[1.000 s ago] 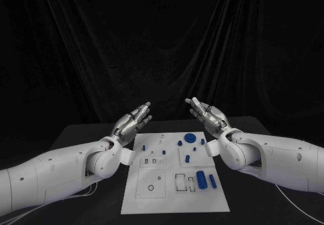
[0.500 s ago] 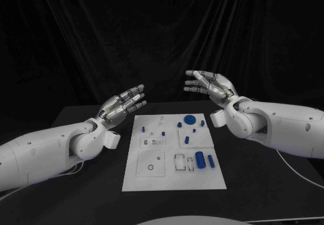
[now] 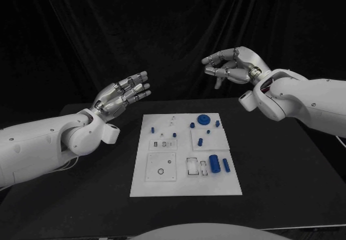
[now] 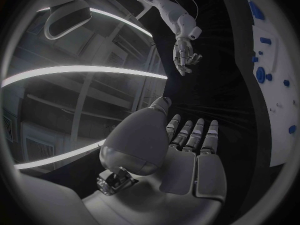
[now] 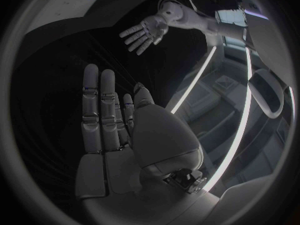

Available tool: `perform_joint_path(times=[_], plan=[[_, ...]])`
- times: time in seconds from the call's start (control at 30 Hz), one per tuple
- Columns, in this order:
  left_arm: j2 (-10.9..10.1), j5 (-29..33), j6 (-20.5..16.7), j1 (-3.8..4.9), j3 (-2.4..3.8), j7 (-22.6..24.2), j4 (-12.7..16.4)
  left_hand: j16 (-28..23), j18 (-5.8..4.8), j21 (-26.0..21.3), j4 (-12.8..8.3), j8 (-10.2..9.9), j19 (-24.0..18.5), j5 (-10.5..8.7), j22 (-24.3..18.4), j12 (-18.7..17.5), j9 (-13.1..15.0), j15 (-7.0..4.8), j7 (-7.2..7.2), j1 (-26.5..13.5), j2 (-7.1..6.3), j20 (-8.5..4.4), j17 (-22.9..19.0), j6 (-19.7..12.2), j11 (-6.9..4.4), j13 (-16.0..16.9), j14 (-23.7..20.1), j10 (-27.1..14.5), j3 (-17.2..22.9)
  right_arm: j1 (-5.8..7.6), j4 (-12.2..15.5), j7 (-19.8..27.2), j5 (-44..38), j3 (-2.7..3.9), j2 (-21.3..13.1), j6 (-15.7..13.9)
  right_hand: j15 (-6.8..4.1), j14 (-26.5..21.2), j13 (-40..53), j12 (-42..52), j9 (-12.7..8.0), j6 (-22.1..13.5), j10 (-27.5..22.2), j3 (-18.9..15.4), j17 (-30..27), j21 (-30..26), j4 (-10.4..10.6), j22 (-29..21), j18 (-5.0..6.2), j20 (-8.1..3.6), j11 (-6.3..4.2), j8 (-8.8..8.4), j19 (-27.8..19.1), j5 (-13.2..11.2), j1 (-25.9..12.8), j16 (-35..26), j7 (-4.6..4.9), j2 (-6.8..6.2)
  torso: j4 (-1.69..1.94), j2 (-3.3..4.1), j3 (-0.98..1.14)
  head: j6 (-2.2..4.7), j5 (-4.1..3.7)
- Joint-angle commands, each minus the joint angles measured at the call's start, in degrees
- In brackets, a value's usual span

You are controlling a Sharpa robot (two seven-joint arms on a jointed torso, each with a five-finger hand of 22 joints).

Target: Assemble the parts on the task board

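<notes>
**Both hands raised above the table, nothing held**

Left hand [image 3: 122,92] hangs in the air with its fingers stretched out straight and a little apart, palm empty; the left wrist view shows the same flat, extended fingers [image 4: 187,135] with nothing between them. Right hand [image 3: 234,65] is also lifted clear of the table, higher than the left, with its fingers curled inward in the head view and nothing gripped in them; in the right wrist view its fingers [image 5: 100,110] look fairly straight, so how far it is curled I cannot tell for sure.

Below and between the two hands, well apart from both, the white task board [image 3: 184,187] lies flat on the black table [image 3: 288,170]. Small blue parts [image 3: 215,161] sit on the board, most of them on the half nearer the right hand: a round blue piece [image 3: 204,119] at the far end, and a larger blue cylinder beside a slimmer one toward the near end. A few smaller blue pieces [image 3: 153,129] lie nearer the left hand's side.
</notes>
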Motion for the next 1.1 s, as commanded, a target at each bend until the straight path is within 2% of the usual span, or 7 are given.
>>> perform_joint_path(times=[0.03, 0.13, 0.3, 0.53, 0.83, 0.97, 1.1], plan=[[-0.20, -0.68, -2.03, 0.69, 0.06, 7.79, 0.22, 2.66, -0.86, 0.89, 0.97, 0.96, 1.62, 0.68, 0.25, 3.73, 0.38, 0.17, 0.99, 0.26, -0.77, -0.13, 0.43, 3.17, 0.87, 0.68, 2.51, 2.12, 0.57, 1.15, 0.48, -16.49, -28.52, 0.00, 0.09, 0.08, -0.53, 2.86, 0.10, -6.41, 0.02, 2.73, 4.54, 0.89, 11.00, 10.42, 1.17, 10.96, -0.64, -0.79, -0.67, -2.07, 1.88, -1.63, 0.27, 9.75, 0.20, -1.68, 0.27, 1.35, -0.45, 0.26, -0.14], [-0.52, -0.69, -3.45, 0.96, 0.05, 9.31, 0.38, 7.35, -0.81, 2.01, 1.52, 2.27, 3.88, 2.33, 0.58, 8.89, 0.75, -0.19, 2.10, 1.39, -1.84, -0.14, 1.10, 7.15, 0.58, 1.36, 7.33, 5.49, 1.66, 1.69, 0.15, -21.73, -35.97, 0.00, 0.99, 5.43, -1.08, 12.56, 0.20, -10.39, 0.60, 6.03, 8.00, 2.06, 47.13, 36.86, 2.39, 46.06, -5.28, -1.76, -1.08, -3.03, 11.03, -5.05, -0.59, 33.50, -0.79, -2.31, 1.05, 2.89, -0.82, 1.21, -0.95], [-1.06, -0.70, -4.82, 1.30, 0.05, 10.58, 1.15, 11.51, -0.65, 2.76, 3.11, 3.65, 5.74, 3.40, 0.66, 14.77, 1.01, -0.42, 3.36, 2.45, -3.13, -0.18, 1.34, 11.63, -0.18, 1.75, 11.51, 8.92, 3.21, 2.05, -0.68, -27.63, -46.27, 0.00, 2.83, 13.88, -1.28, 10.44, 0.22, -15.32, 0.26, 5.07, 6.84, 2.75, 43.38, 37.49, 2.40, 45.46, -4.65, -0.88, -0.30, -6.19, 7.42, -6.08, -2.29, 32.00, -1.37, -5.74, 1.46, 5.27, -1.08, 2.97, -1.53], [-1.25, -0.70, -3.77, 1.51, 0.05, 9.76, 1.56, 10.52, -0.92, 2.38, 3.36, 3.77, 5.30, 3.61, 0.44, 14.36, 1.00, -0.17, 3.81, 3.26, -3.08, -0.12, 1.01, 12.29, 0.19, 1.35, 10.06, 7.77, 4.39, 0.81, -2.90, -30.71, -52.90, 0.00, 5.71, 18.62, -2.59, 8.78, 0.87, -17.20, 0.49, 3.83, 4.76, 6.67, 37.96, 35.71, 0.79, 42.32, -3.72, -2.10, -0.82, -8.55, 4.15, 0.65, -0.62, 29.06, -1.52, -8.13, 2.28, 7.59, -1.37, 5.45, -2.30], [-0.83, -0.70, -2.91, 1.55, 0.05, 8.87, 1.13, 10.31, -1.02, 2.19, 3.39, 3.99, 5.06, 3.74, 0.35, 14.38, 1.09, -0.17, 4.10, 3.64, -3.09, -0.15, 0.97, 13.16, 0.15, 1.26, 9.61, 7.37, 5.00, -1.40, -4.25, -29.09, -54.10, 0.00, 7.35, 18.09, -2.48, 8.90, 2.10, -16.05, 1.20, 4.21, 3.60, 8.53, 38.70, 35.09, 1.93, 41.62, -3.52, -2.05, -0.74, -8.81, 3.27, -1.09, -2.93, 29.25, -1.08, -10.40, 2.92, 8.66, -1.33, 5.61, -2.97], [-0.80, -0.70, -2.57, 1.55, 0.05, 8.64, 0.99, 10.17, -1.06, 2.09, 3.34, 4.30, 4.97, 3.90, 0.30, 14.39, 1.20, -0.20, 4.38, 4.04, -3.13, -0.15, 0.95, 14.18, 0.08, 1.20, 9.29, 7.03, 5.65, -1.94, -3.72, -27.77, -54.22, 0.00, 7.10, 17.27, -1.27, 6.06, 6.41, -11.62, 2.49, 0.91, -5.99, 17.06, 35.15, 30.85, 6.27, 36.39, -2.36, -0.95, 0.56, -10.48, -1.02, 0.31, -5.93, 27.53, -0.66, -18.15, 3.16, 8.93, -1.30, 5.51, -3.07], [-1.01, -0.70, -2.46, 1.56, 0.05, 8.29, 0.81, 10.16, -1.07, 2.09, 3.34, 4.38, 5.01, 3.93, 0.30, 14.35, 1.22, -0.19, 4.42, 4.18, -3.08, -0.14, 0.95, 14.43, 0.06, 1.17, 9.19, 6.85, 5.95, -2.15, -2.98, -26.08, -54.27, 0.00, 6.60, 14.58, -0.97, 5.60, 9.21, -8.07, 3.42, -0.16, -9.63, 17.11, 35.14, 30.31, 6.50, 36.26, -2.21, -0.59, 0.81, -10.57, -1.42, 0.57, -8.00, 27.82, -0.77, -19.97, 3.33, 9.32, -1.47, 5.51, -3.17]])
